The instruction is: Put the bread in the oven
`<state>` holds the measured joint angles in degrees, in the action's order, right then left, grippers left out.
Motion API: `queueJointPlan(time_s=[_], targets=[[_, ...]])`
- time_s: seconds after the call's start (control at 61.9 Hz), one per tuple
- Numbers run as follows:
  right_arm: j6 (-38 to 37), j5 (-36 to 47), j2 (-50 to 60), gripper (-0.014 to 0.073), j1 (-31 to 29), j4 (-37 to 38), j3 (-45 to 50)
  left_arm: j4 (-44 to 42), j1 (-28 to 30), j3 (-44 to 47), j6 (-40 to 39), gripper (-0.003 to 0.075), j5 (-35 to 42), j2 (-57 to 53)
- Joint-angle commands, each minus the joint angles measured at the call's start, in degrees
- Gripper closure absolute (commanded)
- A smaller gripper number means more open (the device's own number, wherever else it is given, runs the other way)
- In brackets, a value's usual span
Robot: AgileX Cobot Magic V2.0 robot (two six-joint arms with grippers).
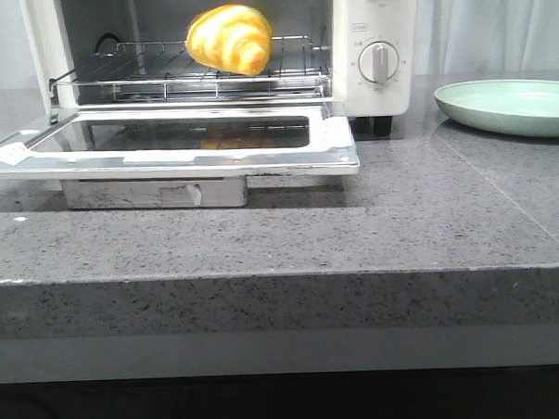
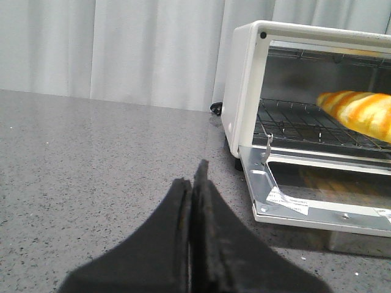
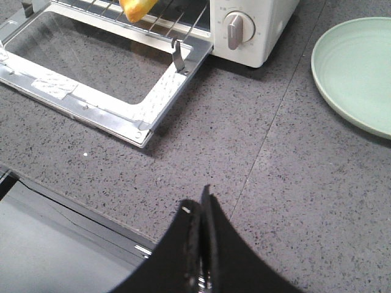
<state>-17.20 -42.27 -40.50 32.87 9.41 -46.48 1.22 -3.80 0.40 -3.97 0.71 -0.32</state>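
The bread (image 1: 229, 38) is seated on the wire rack (image 1: 163, 85) inside the oven (image 1: 374, 38), toward the right of the cavity, its near end right at the opening, at the rack's front edge; the door (image 1: 166, 149) is left folded down flat over the counter (image 1: 355, 234), hence the placement is judged done and only closing remains, if required; the left tool (image 2: 193, 183) is pinched closed on nothing, parked beside the oven; the right tool (image 3: 200, 210) is likewise closed and empty, held back over the counter edge; the green plate (image 1: 507, 107) is bare, right of the oven.
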Motion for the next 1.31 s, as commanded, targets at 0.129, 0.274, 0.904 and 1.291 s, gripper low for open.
queueJointPlan(time_s=[0.129, 0.274, 0.904, 1.291], targets=[[0.5, 3.7, 0.2, 0.0714, -0.3, 0.9, -1.3, 0.2, 0.1, 1.4, 0.1, 0.0739, 4.7, -1.2], [0.6, 3.7, 0.8, 0.0714, -0.3, 1.1, -1.2, 0.2, 0.1, 1.4, 0.1, 0.0739, 4.7, -1.2], [0.6, 41.8, 39.9, 0.0713, -29.7, -10.7, 42.4, 0.2, 0.1, 1.4, 0.1, 0.0739, 4.7, -1.2], [0.6, 45.5, 42.2, 0.0713, -30.6, -10.6, 48.2, 0.2, 0.1, 1.4, 0.1, 0.0739, 4.7, -1.2]])
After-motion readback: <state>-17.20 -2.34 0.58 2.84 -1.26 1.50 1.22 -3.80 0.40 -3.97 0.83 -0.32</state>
